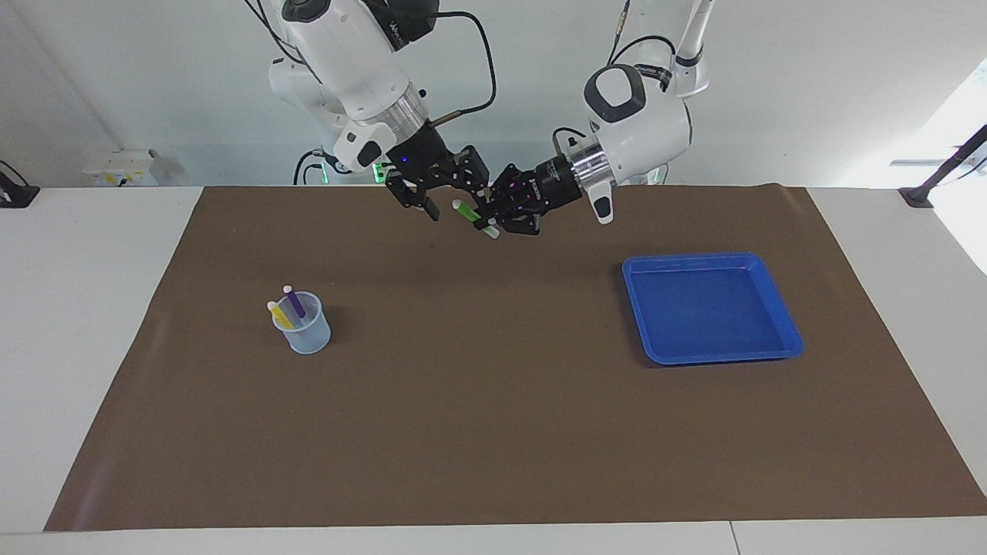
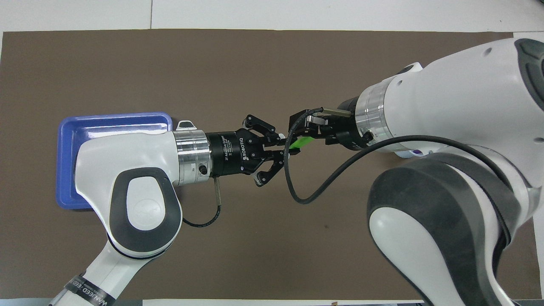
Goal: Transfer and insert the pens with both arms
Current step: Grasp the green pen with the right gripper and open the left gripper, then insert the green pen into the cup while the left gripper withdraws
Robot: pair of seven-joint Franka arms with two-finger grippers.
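Task progress stood at two of three pens inserted: the purple pen [image 1: 294, 302] and the yellow pen [image 1: 278, 314] stood tilted in the translucent cup [image 1: 304, 324] toward the right arm's end of the surface, and the blue tray [image 1: 709, 308] toward the left arm's end held nothing. The green pen [image 1: 466, 210] remained in the air over the brown mat [image 1: 493, 432], near its middle, at the hand-over point between the two arms. The left gripper [image 1: 489, 220] had its fingers closed on the pen's lower part. The right gripper [image 1: 447, 202] was positioned at the pen's upper, capped end with its fingers apart on either side of it; whether they were touching the pen could not be determined. The remaining steps appeared to be completion of the hand-over, release by the left gripper, and insertion of the green pen into the cup. The mat covered most of a white surface [image 1: 85, 324]. A plain pale wall [image 1: 810, 92] stood at the robots' end, with a small white box [image 1: 123, 168] at its foot and a bright opening at the edge of the facing view.
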